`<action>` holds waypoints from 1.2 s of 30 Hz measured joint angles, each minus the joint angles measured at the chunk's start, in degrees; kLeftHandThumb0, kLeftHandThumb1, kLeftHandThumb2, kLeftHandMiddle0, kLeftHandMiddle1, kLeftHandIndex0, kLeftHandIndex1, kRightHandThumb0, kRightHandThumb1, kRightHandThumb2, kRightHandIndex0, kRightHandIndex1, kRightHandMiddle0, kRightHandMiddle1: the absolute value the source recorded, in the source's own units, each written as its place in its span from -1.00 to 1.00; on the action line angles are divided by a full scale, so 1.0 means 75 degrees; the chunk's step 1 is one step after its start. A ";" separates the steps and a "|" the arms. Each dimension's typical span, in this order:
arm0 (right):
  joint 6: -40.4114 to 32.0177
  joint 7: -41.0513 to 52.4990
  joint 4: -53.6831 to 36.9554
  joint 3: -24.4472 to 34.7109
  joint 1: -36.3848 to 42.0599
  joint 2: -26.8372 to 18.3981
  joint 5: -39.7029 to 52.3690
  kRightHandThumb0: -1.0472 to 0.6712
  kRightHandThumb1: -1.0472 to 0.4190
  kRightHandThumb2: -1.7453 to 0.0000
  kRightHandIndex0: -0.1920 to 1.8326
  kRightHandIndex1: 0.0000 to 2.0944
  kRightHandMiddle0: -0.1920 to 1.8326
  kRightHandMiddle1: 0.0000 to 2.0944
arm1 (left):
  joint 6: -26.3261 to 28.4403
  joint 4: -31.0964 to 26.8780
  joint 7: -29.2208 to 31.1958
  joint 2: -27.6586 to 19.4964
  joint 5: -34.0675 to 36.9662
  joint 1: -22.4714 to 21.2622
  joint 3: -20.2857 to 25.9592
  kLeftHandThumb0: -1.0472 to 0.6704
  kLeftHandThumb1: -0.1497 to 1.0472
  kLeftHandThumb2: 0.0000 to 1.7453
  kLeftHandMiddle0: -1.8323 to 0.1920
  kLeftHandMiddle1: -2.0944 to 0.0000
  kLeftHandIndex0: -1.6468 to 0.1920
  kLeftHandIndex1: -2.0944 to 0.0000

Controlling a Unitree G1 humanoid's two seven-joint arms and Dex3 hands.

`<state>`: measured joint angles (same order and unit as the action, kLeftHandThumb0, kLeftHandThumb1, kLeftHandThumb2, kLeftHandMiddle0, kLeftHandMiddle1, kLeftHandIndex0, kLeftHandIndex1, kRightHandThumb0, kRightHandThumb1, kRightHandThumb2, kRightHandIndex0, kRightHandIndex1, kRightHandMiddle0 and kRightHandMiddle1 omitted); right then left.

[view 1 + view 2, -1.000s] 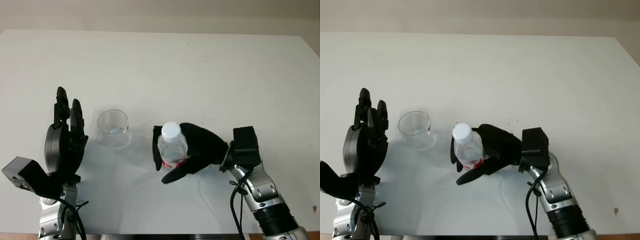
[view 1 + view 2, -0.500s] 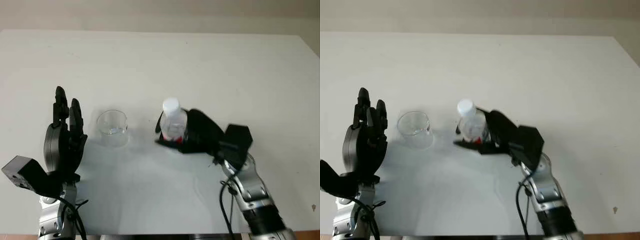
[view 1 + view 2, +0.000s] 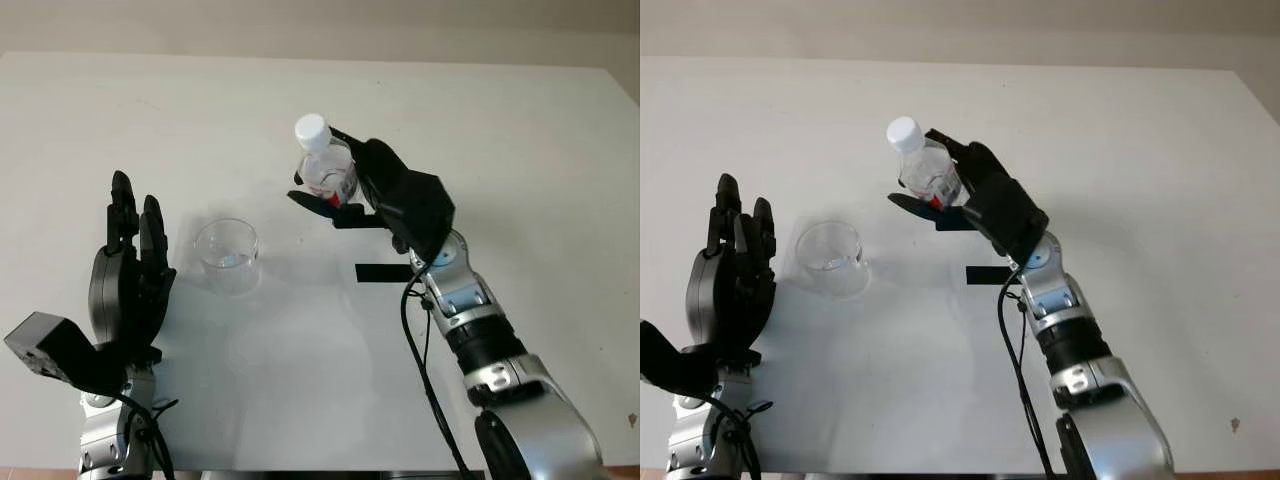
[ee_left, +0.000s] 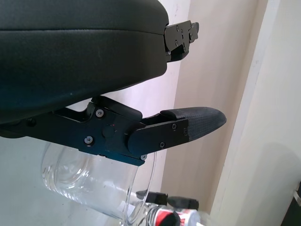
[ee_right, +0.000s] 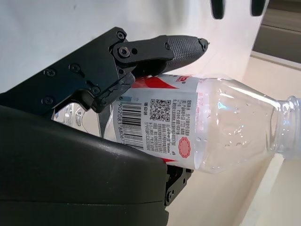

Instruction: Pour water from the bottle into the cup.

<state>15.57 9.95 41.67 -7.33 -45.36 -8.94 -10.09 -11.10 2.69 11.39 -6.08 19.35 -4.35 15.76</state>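
Right hand (image 3: pixel 345 195), seen from the head camera, is wrapped around the bottle (image 3: pixel 322 170) and holds it off the table (image 3: pixel 480 120), beyond the cup (image 3: pixel 227 256) and to its right, white cap tilted toward the cup's side; the open left hand (image 3: pixel 130 285) stands just left of the cup. Up close at the right wrist, fingers (image 5: pixel 160 49) clamp the bottle's (image 5: pixel 207 122) red-and-white label. At the left wrist, the cup (image 4: pixel 94 181) sits just past that hand's finger (image 4: pixel 174 129).

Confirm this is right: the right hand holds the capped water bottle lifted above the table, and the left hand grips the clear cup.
Not quite. The left hand is open beside the clear cup, not gripping it, as the left eye view shows. The right hand does hold the capped water bottle lifted.
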 measured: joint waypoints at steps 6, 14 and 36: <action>0.1006 -0.0566 0.1445 -0.0258 -0.0740 -0.0134 -0.0699 -0.16 -1.00 0.51 0.34 1.00 0.06 1.00 | -0.0026 -0.0010 -0.0047 0.0002 -0.0042 -0.0006 -0.0013 -0.57 1.00 -0.33 0.96 0.95 1.00 0.99; 0.1588 -0.1547 0.2235 -0.0950 -0.1418 -0.0383 -0.1946 -0.22 -1.00 0.58 0.18 1.00 -0.15 1.00 | -0.0047 -0.0044 -0.0067 0.0013 -0.0044 -0.0010 -0.0029 -0.57 1.00 -0.35 0.96 0.95 1.00 0.97; 0.1916 -0.3842 0.2561 -0.2502 -0.2491 -0.0558 -0.4193 -0.22 -1.00 0.69 0.32 1.00 -0.09 1.00 | -0.0122 -0.0039 -0.0165 0.0108 -0.0155 -0.0057 -0.0121 -0.56 1.00 -0.32 0.96 0.95 1.00 0.99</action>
<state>29.94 -18.87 60.87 -26.09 -64.04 -13.13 -41.54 -12.02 2.39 10.15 -5.27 18.19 -4.78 14.85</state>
